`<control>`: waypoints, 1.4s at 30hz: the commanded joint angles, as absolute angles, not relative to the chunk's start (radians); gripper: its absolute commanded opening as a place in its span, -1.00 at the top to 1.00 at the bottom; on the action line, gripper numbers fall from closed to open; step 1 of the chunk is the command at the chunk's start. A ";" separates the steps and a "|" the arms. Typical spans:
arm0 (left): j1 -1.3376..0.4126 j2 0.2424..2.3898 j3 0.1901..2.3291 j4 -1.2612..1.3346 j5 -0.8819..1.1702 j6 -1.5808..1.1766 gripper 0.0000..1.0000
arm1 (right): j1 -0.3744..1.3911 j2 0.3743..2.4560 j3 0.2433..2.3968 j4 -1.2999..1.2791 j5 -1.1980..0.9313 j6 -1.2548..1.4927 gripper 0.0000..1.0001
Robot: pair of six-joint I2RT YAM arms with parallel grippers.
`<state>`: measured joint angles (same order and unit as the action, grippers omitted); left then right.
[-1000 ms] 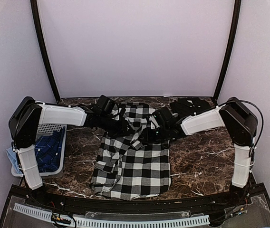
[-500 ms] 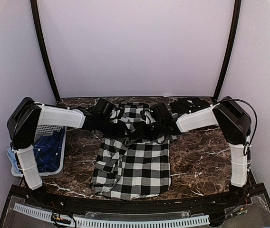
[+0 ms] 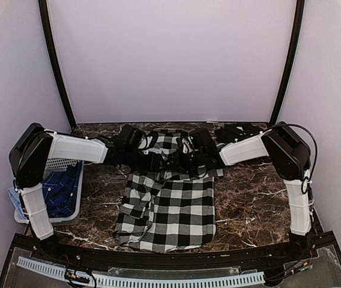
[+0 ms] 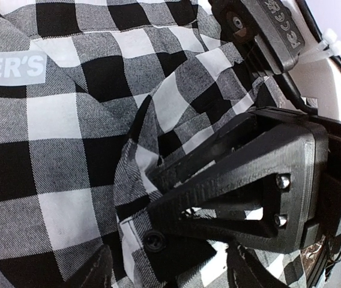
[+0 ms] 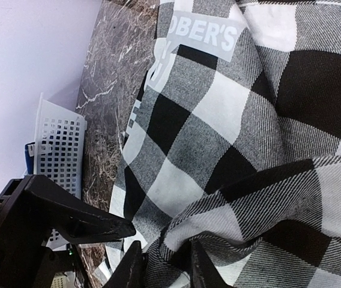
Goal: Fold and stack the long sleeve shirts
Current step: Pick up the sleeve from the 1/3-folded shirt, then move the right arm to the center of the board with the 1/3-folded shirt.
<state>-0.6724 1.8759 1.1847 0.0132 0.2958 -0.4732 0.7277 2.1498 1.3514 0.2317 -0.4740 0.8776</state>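
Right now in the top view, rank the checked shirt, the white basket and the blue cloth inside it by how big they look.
1. checked shirt, clearly the largest.
2. white basket, though the left arm covers part of it.
3. blue cloth, smallest, lying inside the basket.

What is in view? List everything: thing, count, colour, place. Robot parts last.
shirt: 1, black-and-white check with white lettering, spread mid-table.
basket: 1, white perforated, at the table's left edge.
blue cloth: 1 heap, inside the basket.
dark bundle: 1, black, far right of the table; cannot tell what it is.
table: 1, dark brown marble.
left gripper: 1, black, open over the shirt's upper part.
right gripper: 1, black, shut on a fold of the shirt, beside the left gripper.
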 commanded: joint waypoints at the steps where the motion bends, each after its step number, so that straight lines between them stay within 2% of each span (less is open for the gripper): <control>1: -0.675 1.895 1.196 0.025 0.285 -0.431 -0.25 | 0.723 2.176 1.404 0.310 -0.514 0.920 0.48; 8: -0.675 1.924 1.213 0.007 0.271 -0.430 -0.19 | 0.713 2.201 1.444 0.352 -0.546 0.966 0.33; 12: -0.673 1.935 1.219 0.007 0.260 -0.431 -0.10 | 0.712 2.200 1.464 0.320 -0.540 0.946 0.31; 17: -0.672 1.950 1.254 -0.024 0.238 -0.438 0.27 | 0.706 2.118 1.407 0.247 -0.442 0.872 0.28; 22: -0.670 1.946 1.315 -0.071 0.234 -0.447 0.89 | 0.703 1.955 1.282 0.167 -0.300 0.781 0.22; 24: -0.670 1.940 1.335 -0.088 0.232 -0.449 1.00 | 0.701 1.886 1.222 0.140 -0.237 0.752 0.21; 32: -0.642 1.898 1.453 -0.243 0.142 -0.512 1.00 | 0.693 1.699 1.013 0.058 -0.057 0.730 0.20; 42: -0.559 1.733 1.550 -0.338 0.050 -0.539 1.00 | 0.695 1.631 0.890 0.078 -0.079 0.764 0.28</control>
